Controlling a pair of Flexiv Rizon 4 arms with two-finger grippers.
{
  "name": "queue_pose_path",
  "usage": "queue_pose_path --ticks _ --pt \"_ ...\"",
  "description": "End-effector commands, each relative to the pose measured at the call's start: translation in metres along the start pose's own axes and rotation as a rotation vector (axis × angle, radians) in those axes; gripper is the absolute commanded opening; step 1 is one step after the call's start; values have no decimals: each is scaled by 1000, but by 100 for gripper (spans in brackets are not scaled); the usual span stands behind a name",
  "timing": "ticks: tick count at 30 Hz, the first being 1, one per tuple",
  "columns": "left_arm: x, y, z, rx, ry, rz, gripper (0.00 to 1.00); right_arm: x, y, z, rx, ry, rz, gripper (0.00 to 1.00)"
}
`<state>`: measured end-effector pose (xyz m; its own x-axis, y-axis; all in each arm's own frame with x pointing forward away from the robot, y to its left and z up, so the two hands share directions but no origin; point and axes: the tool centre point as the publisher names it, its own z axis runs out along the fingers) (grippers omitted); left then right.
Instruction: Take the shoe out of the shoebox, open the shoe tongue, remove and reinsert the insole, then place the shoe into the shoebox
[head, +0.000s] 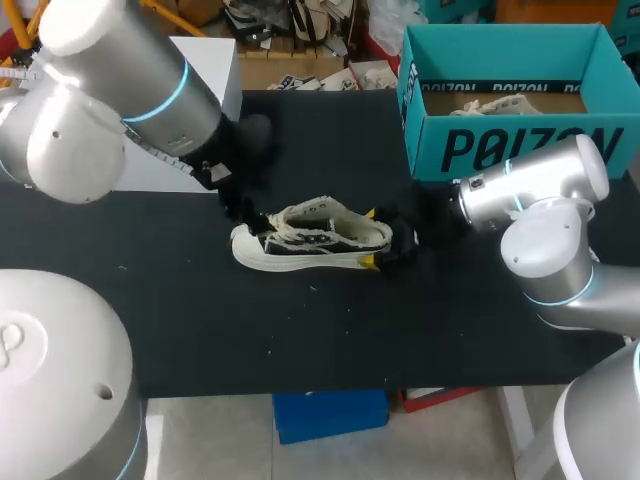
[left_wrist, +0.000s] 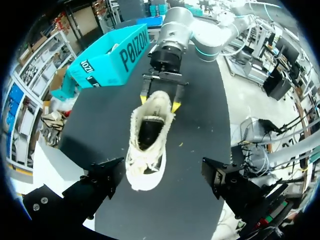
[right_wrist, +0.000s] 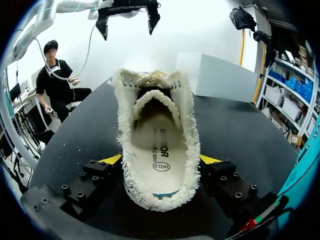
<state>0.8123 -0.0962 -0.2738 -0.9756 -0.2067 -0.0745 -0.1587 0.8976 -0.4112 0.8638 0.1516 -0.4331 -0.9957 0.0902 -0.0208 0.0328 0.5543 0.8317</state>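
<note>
A cream low-top shoe (head: 315, 238) with frayed edges lies on its sole in the middle of the black table (head: 150, 300), toe toward my left arm. My right gripper (head: 385, 240) is at the heel, its yellow tips pressed against both sides of the shoe (right_wrist: 157, 150). The insole (right_wrist: 161, 165) lies inside and the tongue (right_wrist: 156, 102) arches over the opening. My left gripper (left_wrist: 162, 185) hovers wide open over the toe of the shoe (left_wrist: 147, 145), not touching it. The teal shoebox (head: 510, 100) stands open at the back right.
A second light shoe (head: 500, 105) lies inside the shoebox. A white box (head: 200, 110) stands at the back left of the table, behind my left arm. The front half of the table is bare black surface.
</note>
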Motion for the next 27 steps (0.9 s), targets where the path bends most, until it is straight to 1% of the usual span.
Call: queue_pose_path --ticks 1,12,14,16,18,20,22,25,26,27 --pt "3 -7 2 -21 -3 -31 100 0 0 3 3 -1 2 0" --pt "3 -7 2 -21 -3 -31 100 0 0 3 3 -1 2 0" --pt "1 -4 6 -28 23 -104 100 0 0 3 3 -1 2 0" --pt "1 -5 9 -6 32 -188 100 0 0 3 3 -1 2 0" --pt "-2 -8 13 -24 14 -269 100 0 0 3 3 -1 2 0" --pt "-3 -11 15 -38 42 -357 100 0 0 3 3 -1 2 0" --pt "-5 -14 17 -72 25 -433 100 0 0 3 3 -1 2 0" --pt "-5 -18 21 -145 -4 -510 100 0 0 3 3 -1 2 0" --pt "-6 -19 22 -187 -29 -559 100 0 0 3 3 -1 2 0" --pt "-8 -20 23 -197 -34 -601 100 0 0 3 3 -1 2 0"
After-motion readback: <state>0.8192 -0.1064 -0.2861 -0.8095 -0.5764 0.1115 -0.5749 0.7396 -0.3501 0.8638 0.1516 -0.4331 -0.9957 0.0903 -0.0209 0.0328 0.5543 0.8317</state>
